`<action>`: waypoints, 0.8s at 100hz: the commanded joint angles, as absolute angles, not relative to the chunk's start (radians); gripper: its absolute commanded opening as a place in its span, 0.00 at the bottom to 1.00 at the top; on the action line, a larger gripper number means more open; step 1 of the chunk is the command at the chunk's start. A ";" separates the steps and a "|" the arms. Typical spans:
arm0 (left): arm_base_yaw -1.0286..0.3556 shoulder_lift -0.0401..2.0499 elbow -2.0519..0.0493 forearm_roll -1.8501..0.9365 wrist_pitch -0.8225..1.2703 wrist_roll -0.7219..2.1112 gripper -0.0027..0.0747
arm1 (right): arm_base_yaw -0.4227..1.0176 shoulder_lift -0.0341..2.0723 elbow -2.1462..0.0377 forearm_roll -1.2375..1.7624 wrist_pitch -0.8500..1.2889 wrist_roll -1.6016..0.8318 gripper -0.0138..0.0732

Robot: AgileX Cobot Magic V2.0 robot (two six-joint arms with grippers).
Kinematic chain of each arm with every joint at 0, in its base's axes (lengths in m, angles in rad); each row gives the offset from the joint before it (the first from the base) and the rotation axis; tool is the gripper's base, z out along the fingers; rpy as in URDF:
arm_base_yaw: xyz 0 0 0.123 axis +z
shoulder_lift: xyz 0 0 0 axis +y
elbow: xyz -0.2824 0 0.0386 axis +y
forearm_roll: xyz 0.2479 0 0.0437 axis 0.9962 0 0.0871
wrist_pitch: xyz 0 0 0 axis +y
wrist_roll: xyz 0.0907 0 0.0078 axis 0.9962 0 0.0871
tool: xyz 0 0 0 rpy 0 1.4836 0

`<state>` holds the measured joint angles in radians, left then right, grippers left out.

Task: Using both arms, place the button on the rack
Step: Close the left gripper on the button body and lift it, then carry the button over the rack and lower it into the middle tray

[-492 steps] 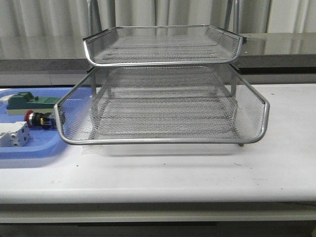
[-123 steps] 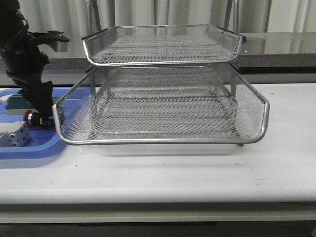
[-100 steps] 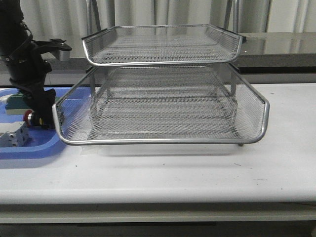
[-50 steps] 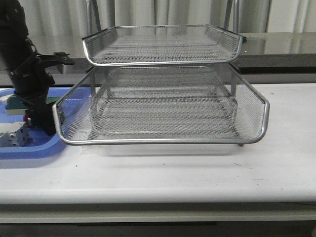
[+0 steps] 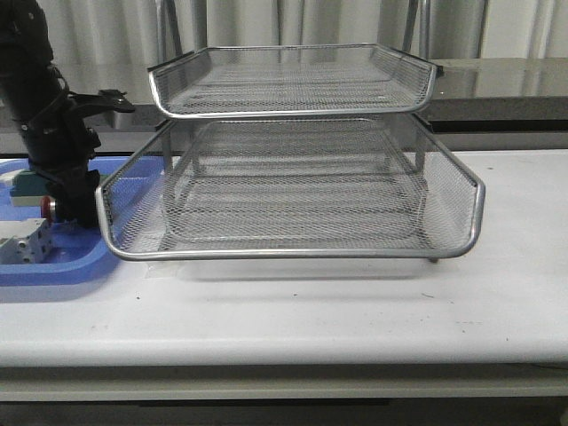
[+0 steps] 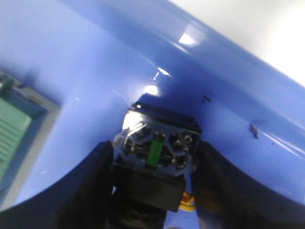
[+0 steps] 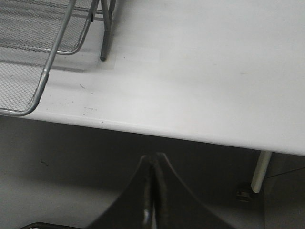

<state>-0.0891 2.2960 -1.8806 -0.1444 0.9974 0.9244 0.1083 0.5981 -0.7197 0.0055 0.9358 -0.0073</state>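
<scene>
Button (image 6: pixel 157 150) lies in the blue tray (image 6: pixel 95 62), seen end-on in the left wrist view: a black body with a grey terminal face, a green strip at its middle and a trace of yellow at one lower corner. Its red cap (image 5: pixel 44 206) shows in the front view as a small sliver just beside the black gripper. Left gripper (image 6: pixel 155 191) straddles the button, one dark finger (image 6: pixel 88 191) on each side of the body but the jaws still closing, not yet shut on the part. A green block (image 6: pixel 16 131) sits in the same tray, near the button but apart from it; a white terminal block (image 5: pixel 25 241) rests nearer the tray's front edge. Left arm (image 5: pixel 49 115) descends into the tray at the left of the table (image 5: pixel 355 302). Rack (image 5: pixel 293 177), a silver wire-mesh stand with stacked trays, stands on the table just beside the blue tray, its lower tray rim overlapping the tray's right end in the front view. Right gripper (image 7: pixel 152 191) hangs off the table's front edge, well apart from the rack, its fingers pressed together with nothing between them.
</scene>
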 commanded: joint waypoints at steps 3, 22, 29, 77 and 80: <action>-0.094 2.234 -1.936 -0.158 1.018 0.925 0.18 | 0.108 0.599 -0.752 0.000 0.882 -0.008 0.08; -0.094 2.234 -2.011 -0.156 1.127 0.925 0.03 | 0.108 0.599 -0.752 0.000 0.882 -0.008 0.08; -0.094 2.234 -2.047 -0.156 1.189 0.925 0.01 | 0.108 0.599 -0.752 0.000 0.882 -0.008 0.08; -0.094 2.133 -2.123 -0.147 1.267 0.866 0.01 | 0.108 0.599 -0.752 0.000 0.882 -0.008 0.08; -0.094 2.124 -2.123 -0.144 1.267 0.865 0.01 | 0.108 0.599 -0.752 0.000 0.882 -0.008 0.08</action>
<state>-0.0891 2.2303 -2.0872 -0.1328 1.2305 0.8862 0.1083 0.5981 -0.7197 0.0055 0.9358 -0.0073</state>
